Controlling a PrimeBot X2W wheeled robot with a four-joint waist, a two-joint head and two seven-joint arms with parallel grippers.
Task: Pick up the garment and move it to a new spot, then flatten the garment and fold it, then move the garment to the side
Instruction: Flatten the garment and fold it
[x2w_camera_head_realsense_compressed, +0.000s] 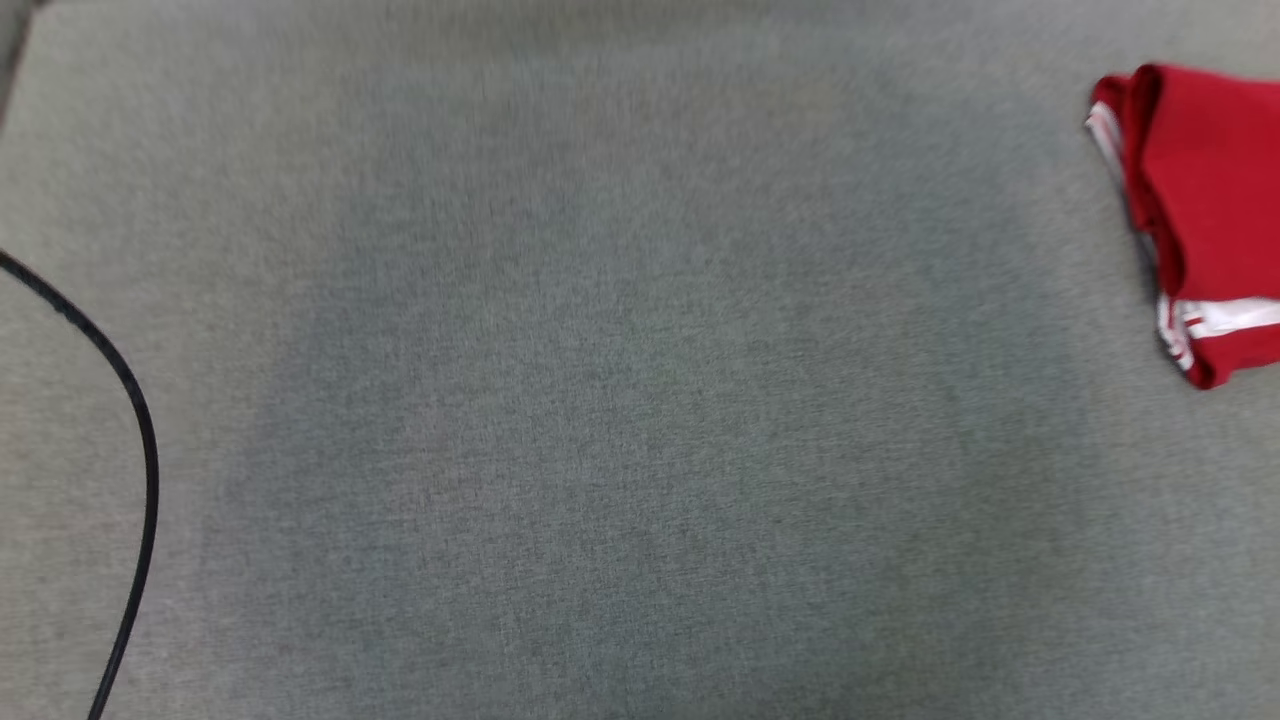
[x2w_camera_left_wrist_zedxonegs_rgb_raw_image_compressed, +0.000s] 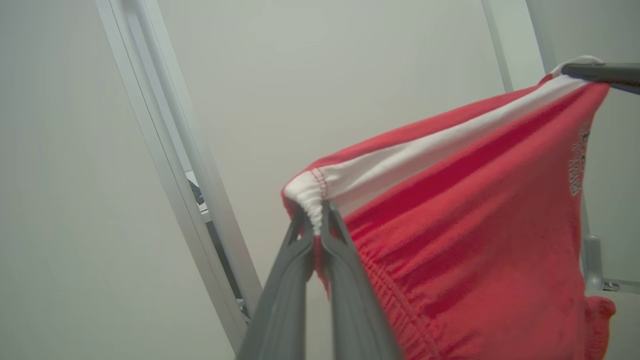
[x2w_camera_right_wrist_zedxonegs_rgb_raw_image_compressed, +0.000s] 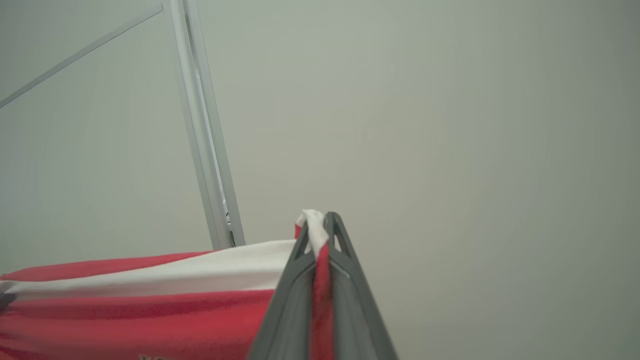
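Left wrist view: left fingers (x2w_camera_left_wrist_zedxonegs_rgb_raw_image_compressed: 347, 290) and right fingers (x2w_camera_left_wrist_zedxonegs_rgb_raw_image_compressed: 605, 72) both clamp the red garment (x2w_camera_left_wrist_zedxonegs_rgb_raw_image_compressed: 475, 225)

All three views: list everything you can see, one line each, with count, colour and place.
red garment with a white band: one, red and white, in the air, stretched between both grippers.
folded red garment with white stripes: one, red and white, lying at the right edge of the head view.
grey fabric surface: one, grey, under the folded garment.
thin black cable: one, black, curving across the surface's left side.
pale metal frame bars: several, silver-white, in front of a pale wall.
left gripper: one, dark grey, shut on one end of the white band.
right gripper: one, dark grey, shut on the other end.
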